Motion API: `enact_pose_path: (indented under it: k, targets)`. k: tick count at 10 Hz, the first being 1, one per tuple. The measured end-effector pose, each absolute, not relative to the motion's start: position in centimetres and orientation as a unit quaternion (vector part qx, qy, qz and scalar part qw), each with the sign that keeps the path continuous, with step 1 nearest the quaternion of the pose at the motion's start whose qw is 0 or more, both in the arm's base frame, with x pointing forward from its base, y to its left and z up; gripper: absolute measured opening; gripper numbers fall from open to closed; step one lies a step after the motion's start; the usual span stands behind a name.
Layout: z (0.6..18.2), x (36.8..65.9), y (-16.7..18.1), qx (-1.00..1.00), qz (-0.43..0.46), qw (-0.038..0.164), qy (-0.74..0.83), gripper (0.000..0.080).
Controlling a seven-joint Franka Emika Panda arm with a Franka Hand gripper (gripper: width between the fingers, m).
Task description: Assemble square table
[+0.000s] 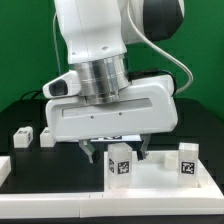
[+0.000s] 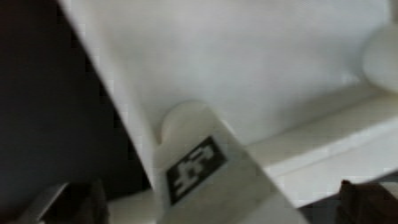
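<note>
Only the exterior view shows the whole spread: the square table [image 1: 160, 188] low at its right, a corner leg [image 1: 187, 162] standing on it, a loose leg [image 1: 22, 133] well apart at left. The wrist view shows the gripper [image 2: 205, 200] fingers spread wide, clear of the middle leg [image 2: 196, 168] between them (white, black-white tag)

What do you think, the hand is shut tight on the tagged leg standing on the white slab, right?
Not shut: the wrist view shows the hand open, its fingers apart on either side of the tagged leg, not touching it. The leg does stand on the white slab.
</note>
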State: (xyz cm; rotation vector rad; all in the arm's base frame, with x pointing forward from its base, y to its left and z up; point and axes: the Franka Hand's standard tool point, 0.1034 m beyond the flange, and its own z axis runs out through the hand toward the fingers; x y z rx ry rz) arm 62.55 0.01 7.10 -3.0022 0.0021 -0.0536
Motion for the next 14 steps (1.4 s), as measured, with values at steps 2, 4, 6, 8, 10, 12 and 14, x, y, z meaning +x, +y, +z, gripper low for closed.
enact_pose_path:
  k: [2,4,6,8,10,12,14]
  targets:
    - [7.11,62.67,0.19,-0.997,-0.02,0.066,-0.034,0.0649]
    - [7.1,62.66,0.2,-0.997,-0.02,0.066,-0.03,0.0549]
    - [7.1,62.67,0.37,-0.996,-0.015,0.07,0.042,0.0367]
    - [7.1,62.67,0.3,-0.993,-0.012,0.071,0.093,0.0291]
    - [7.12,62.7,0.27,-0.983,-0.007,0.072,0.171,0.0291]
    - [7.19,62.75,0.26,-0.931,0.005,0.074,0.358,0.0291]
    - [7.1,62.78,-0.1,-0.848,0.028,0.094,0.521,0.0292]
